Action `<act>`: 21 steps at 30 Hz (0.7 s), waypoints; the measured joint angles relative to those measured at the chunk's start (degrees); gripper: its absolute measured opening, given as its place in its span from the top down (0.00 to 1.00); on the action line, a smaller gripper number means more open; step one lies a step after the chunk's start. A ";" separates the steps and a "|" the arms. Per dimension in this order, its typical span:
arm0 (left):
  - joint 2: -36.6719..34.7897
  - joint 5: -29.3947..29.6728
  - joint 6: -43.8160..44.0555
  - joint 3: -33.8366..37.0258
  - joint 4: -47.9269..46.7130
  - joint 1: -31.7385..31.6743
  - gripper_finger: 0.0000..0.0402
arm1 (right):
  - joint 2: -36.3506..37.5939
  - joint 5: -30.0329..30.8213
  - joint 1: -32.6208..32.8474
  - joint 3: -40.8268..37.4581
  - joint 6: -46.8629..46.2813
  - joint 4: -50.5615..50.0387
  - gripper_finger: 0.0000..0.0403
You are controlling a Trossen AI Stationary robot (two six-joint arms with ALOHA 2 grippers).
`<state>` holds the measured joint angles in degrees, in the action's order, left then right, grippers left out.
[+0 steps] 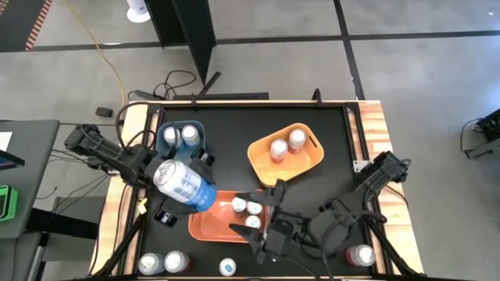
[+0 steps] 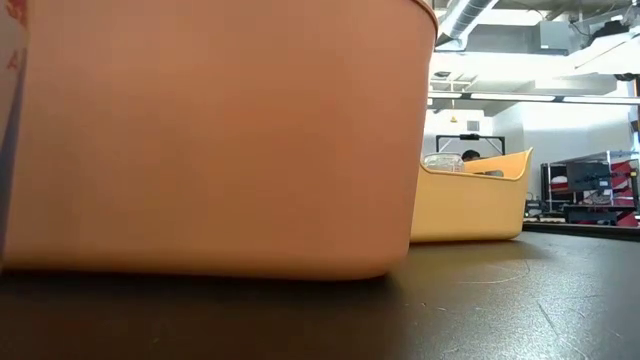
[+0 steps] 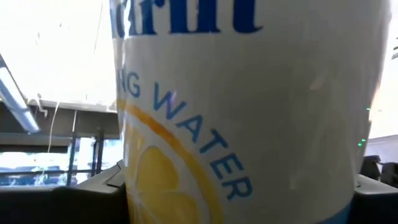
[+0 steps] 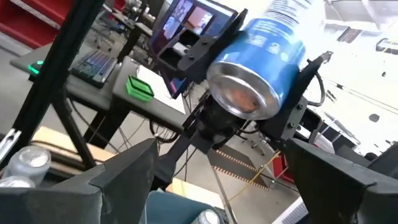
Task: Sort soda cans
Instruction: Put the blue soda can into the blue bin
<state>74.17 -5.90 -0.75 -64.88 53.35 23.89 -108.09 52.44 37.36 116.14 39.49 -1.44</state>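
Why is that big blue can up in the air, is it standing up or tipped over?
Tipped. The left tool holds the blue can sideways above the table; its silver bottom faces the right wrist camera.

Glossy printed metal can (image 1: 184,184) in matt dark claw (image 1: 170,190), smooth matt plastic orange bin (image 2: 215,135), matt black tabletop (image 2: 480,310).

Both arms are dark, nearly black, built of blocky angular segments joined by rounded joints, with thin black cables looping along the links. The left gripper (image 1: 181,186) carries flat black bracket plates with straight edges. The right gripper (image 1: 251,215) ends in two wide, matte black fingers (image 4: 124,171) with slanted faces.
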 joint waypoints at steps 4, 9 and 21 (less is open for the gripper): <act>-0.04 -3.10 -1.26 0.00 0.38 -0.29 0.31 | 0.00 -1.83 -1.34 0.00 -0.39 0.41 0.09; -0.04 -11.25 -9.59 0.00 -0.91 -0.27 0.31 | -0.02 -6.60 -2.37 0.00 -2.17 1.96 0.09; -0.04 -23.07 -28.80 0.00 -14.01 -0.18 0.31 | -0.07 -18.95 -6.03 -0.04 -12.69 -3.09 0.09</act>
<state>74.13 -28.97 -29.55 -64.88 39.34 23.70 -108.16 33.48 31.32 116.09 26.80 -4.53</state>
